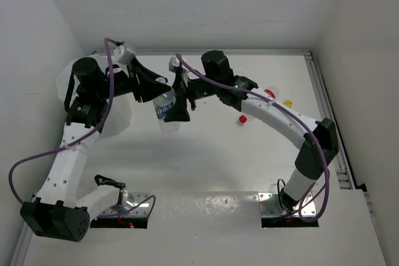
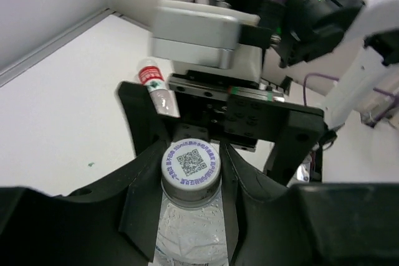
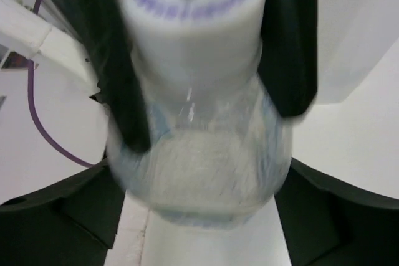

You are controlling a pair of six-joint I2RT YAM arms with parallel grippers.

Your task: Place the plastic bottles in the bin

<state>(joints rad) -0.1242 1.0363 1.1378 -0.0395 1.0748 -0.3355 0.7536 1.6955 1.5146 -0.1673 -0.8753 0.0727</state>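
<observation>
A clear bottle (image 1: 164, 111) with a blue label and a white cap hangs between my two grippers above the table's back middle. My left gripper (image 1: 159, 94) is shut on its neck; in the left wrist view (image 2: 192, 149) the fingers flank the QR-printed cap of the bottle (image 2: 190, 165). My right gripper (image 1: 179, 108) faces it. In the right wrist view (image 3: 199, 222) its fingers stand wide apart on either side of the bottle's base (image 3: 199, 172). The translucent white bin (image 1: 120, 119) stands at the left, partly hidden behind my left arm.
A red-labelled bottle (image 2: 153, 85) lies on the table beyond the grippers. A red-capped bottle (image 1: 243, 118), another red cap (image 1: 269, 93) and a yellow-capped one (image 1: 288, 101) lie at the back right, near my right arm. White walls close in the table.
</observation>
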